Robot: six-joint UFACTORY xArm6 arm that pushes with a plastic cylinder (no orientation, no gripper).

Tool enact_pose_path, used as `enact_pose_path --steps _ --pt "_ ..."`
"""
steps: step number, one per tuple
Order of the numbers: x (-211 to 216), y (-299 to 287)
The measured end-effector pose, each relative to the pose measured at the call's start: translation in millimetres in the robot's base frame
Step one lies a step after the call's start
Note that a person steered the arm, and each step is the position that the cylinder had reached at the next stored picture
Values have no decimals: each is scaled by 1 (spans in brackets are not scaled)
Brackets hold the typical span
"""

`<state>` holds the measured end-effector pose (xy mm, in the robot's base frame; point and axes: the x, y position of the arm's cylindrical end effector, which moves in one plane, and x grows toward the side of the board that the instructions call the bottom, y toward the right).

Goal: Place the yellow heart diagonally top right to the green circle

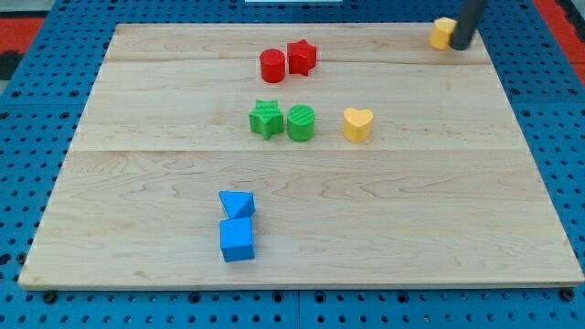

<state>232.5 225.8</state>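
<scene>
Camera view: pale wooden plank surface (439, 219). Yellow plastic heart block (357, 124) sits right of green ribbed circle block (301, 122), level with it, small gap between; needs shove toward upper frame for diagonal. My tip (462, 45) at upper right, touching small yellow block (442, 33), well apart from heart. No pincer on rig; state not applicable.
</scene>
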Motion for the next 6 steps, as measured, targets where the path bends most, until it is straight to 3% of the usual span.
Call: enact_pose_path --steps 1,2,3,4,6 --pt "30 -21" --pt "145 -15" --pt "246 -82" --pt "245 -167" --pt "154 -154"
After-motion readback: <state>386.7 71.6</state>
